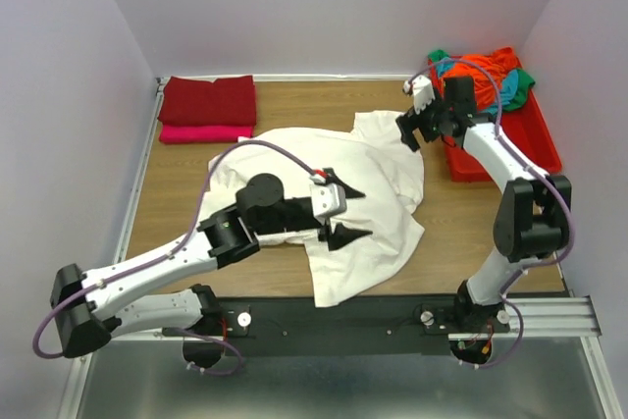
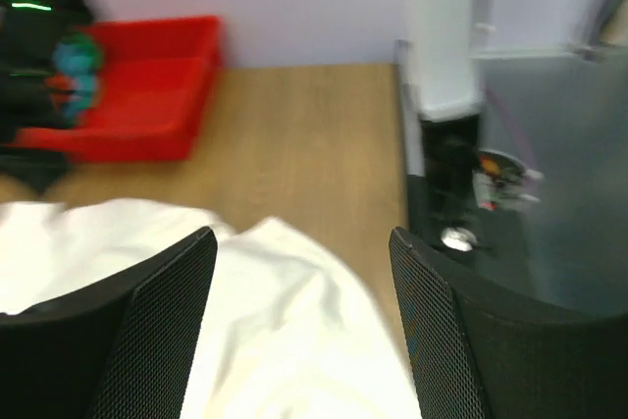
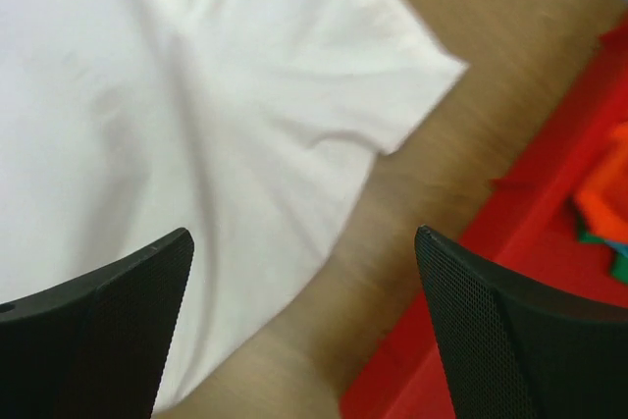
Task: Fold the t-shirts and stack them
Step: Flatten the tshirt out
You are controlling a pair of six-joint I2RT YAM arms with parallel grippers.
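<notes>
One cream-white t-shirt point(image 1: 381, 191) rumpled, partly spread | left fingers point(image 2: 128, 340), right fingers point(image 3: 98, 340) wide apart, empty

No text or label can be read (both wrist views blurred).

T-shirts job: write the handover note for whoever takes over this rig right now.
Left claw: open, holding nothing, over the near part of the cream-white shirt.
Right claw: open, holding nothing, above that shirt's far sleeve, beside the red tray.
Done: dark red shirt and pink shirt folded, together at the far left.
Left: the cream-white shirt lies spread and rumpled, unfolded; the heap of orange, teal and green shirts sits in the tray.
</notes>
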